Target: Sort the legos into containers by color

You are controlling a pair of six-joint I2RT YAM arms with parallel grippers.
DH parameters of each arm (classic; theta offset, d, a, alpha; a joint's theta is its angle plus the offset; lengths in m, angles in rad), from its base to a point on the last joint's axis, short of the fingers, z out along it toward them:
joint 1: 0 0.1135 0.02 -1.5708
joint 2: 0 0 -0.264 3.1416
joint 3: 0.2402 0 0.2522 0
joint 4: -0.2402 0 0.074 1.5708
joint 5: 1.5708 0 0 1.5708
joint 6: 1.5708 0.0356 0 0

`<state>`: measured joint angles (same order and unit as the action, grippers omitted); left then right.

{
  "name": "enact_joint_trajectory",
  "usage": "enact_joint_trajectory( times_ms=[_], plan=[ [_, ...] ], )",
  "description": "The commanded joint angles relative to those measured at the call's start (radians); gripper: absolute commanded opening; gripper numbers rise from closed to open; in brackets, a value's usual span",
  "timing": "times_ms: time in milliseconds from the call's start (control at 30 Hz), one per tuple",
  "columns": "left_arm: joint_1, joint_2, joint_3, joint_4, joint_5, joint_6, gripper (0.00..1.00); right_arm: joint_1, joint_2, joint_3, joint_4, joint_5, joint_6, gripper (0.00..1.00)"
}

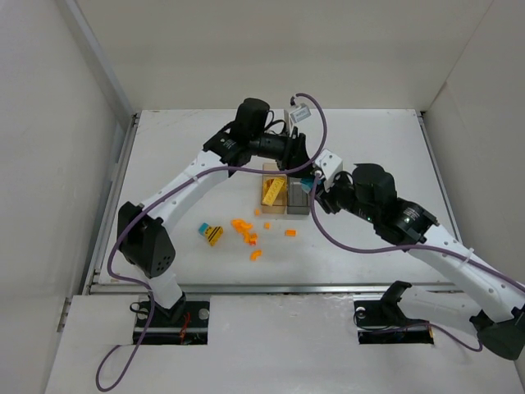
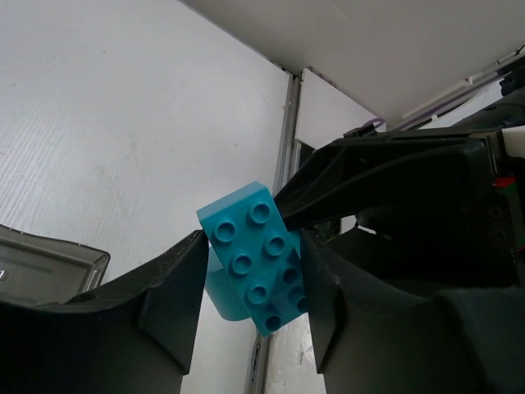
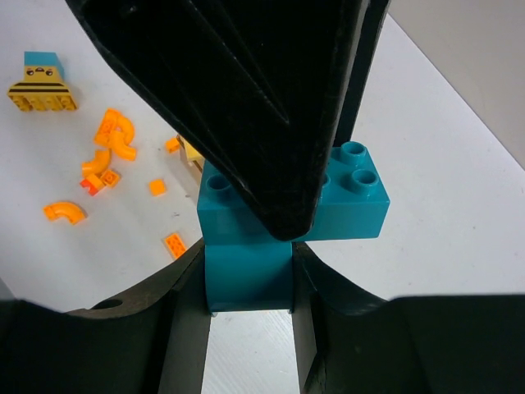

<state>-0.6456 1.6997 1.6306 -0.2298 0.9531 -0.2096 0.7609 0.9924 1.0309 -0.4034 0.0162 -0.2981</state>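
**Two-sided grip on the teal brick [image 3: 246, 275], frame centre**

Right wrist view: the right gripper [image 3: 248, 287] is clenched on the teal brick's lower block at bottom centre. A black finger of the left gripper [image 2: 254, 287] covers the studded top.

Left wrist view: the left gripper's fingers press both sides of the same brick, and a corner of the grey bin [image 2: 49, 263] shows at lower left.

Only the top view shows the amber bin [image 1: 274, 209] holding yellow bricks [image 1: 271, 190], beside the grey bin and left of both grippers' fingers. It also shows loose orange legos [image 1: 244, 232] and a striped yellow brick [image 1: 214, 235] lower left of the bins
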Motion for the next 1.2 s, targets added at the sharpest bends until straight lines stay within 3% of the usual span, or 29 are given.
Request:
enact_joint_trajectory(
  times_ms=[0, 67, 200, 267, 433, 567, 700, 933, 1067, 1167],
  plan=[
    [-0.005, -0.023, -0.011, 0.049, 0.062, 0.012, 0.42, 0.009, -0.009, 0.040, 0.064, 0.001, 0.017, 0.00],
    [-0.005, -0.023, -0.011, 0.058, 0.094, 0.012, 0.37, 0.009, -0.009, 0.040, 0.064, 0.001, 0.017, 0.00],
    [-0.005, -0.023, -0.020, 0.087, 0.137, 0.012, 0.16, 0.009, -0.009, 0.040, 0.074, 0.019, 0.017, 0.00],
    [-0.005, -0.023, -0.029, 0.098, 0.150, 0.012, 0.00, 0.009, -0.009, 0.040, 0.083, 0.028, 0.027, 0.00],
    [-0.005, -0.023, -0.029, 0.109, 0.150, -0.008, 0.00, 0.009, -0.009, 0.029, 0.083, 0.050, 0.046, 0.00],
    [0.064, -0.023, -0.014, 0.193, 0.128, -0.113, 0.00, -0.014, -0.020, -0.035, 0.071, 0.033, 0.091, 0.00],
    [0.100, 0.000, 0.098, 0.066, 0.052, -0.018, 0.00, -0.109, -0.060, -0.126, 0.115, -0.036, 0.161, 0.00],
    [0.100, 0.009, 0.107, 0.023, -0.023, 0.036, 0.00, -0.153, -0.074, -0.160, 0.145, -0.067, 0.185, 0.00],
    [0.109, 0.009, 0.107, -0.083, -0.317, 0.078, 0.00, -0.164, -0.009, -0.160, 0.215, -0.078, 0.208, 0.00],
    [0.109, 0.000, 0.097, -0.132, -0.595, 0.078, 0.00, -0.202, 0.179, -0.068, 0.224, -0.017, 0.333, 0.00]
  ],
)
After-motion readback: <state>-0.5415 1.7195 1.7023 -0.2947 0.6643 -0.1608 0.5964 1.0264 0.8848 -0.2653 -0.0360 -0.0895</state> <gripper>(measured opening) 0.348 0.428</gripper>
